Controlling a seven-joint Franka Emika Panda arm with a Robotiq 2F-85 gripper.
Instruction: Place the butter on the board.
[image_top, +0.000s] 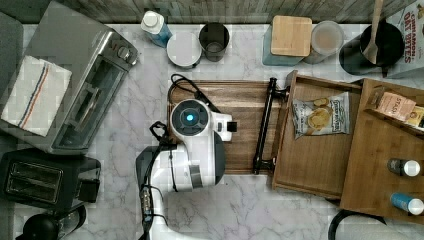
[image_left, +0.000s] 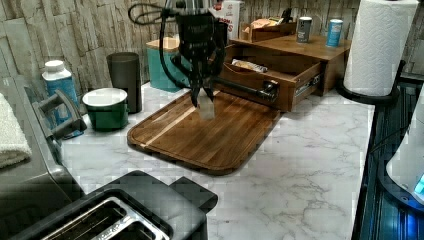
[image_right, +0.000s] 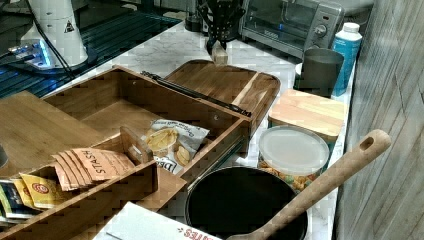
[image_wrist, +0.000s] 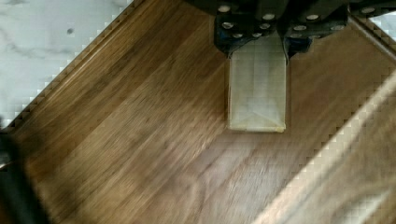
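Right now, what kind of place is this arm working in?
Most likely a kitchen counter: a toaster oven and toaster stand on marble, and the end effector holds butter above a wooden board.

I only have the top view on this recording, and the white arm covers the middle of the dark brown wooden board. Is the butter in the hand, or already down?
Observer: In the hand. In the wrist view the hand is shut on the pale, wrapped rectangular butter block.
Operator: Is it touching the board?
Observer: No. In the left view the butter block hangs clear above the large dark brown wooden board with the grooved rim.
Operator: How is it hanging?
Observer: Lengthwise down from the fingers, in the left view.
Operator: Anything under it?
Observer: In the wrist view, bare wood grain lies beneath it.
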